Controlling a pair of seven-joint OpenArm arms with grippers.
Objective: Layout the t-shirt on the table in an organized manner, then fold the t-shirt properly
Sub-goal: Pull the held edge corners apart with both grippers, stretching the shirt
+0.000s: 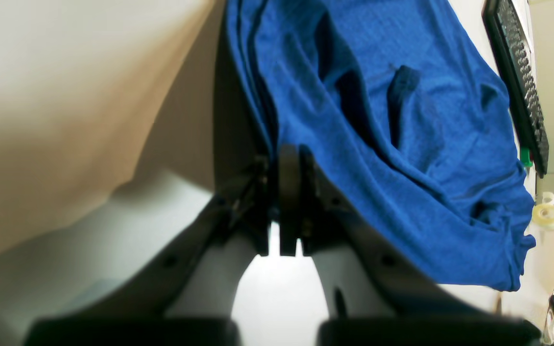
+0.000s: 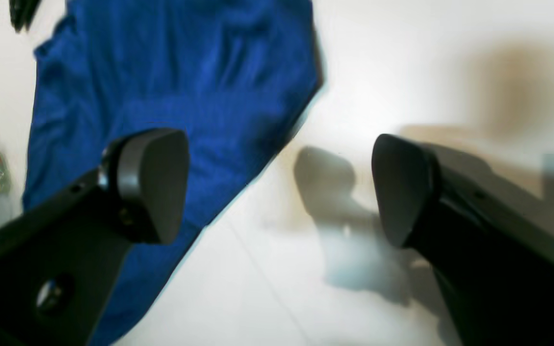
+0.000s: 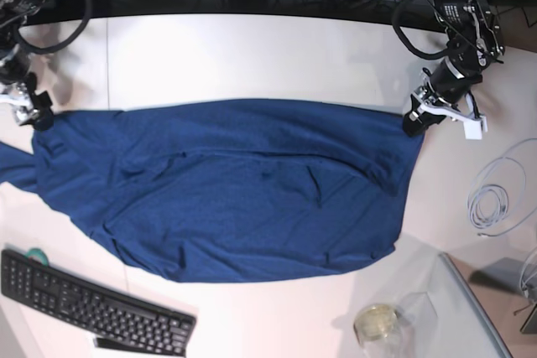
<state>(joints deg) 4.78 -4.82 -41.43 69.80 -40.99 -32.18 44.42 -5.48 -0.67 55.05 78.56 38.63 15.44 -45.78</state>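
while the left gripper [image 1: 289, 211] pinches the t-shirt [image 3: 226, 190], spread across the table [image 3: 252, 48] beyond the keyboard [image 3: 92, 303], the right gripper [image 2: 277, 187] gapes empty; smoothing looks next, before folding.

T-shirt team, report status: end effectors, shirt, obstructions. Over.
Left end effector shut on t-shirt edge. Right end effector open, empty, above table. T-shirt spread, wrinkled, unfolded. Keyboard near the hem.
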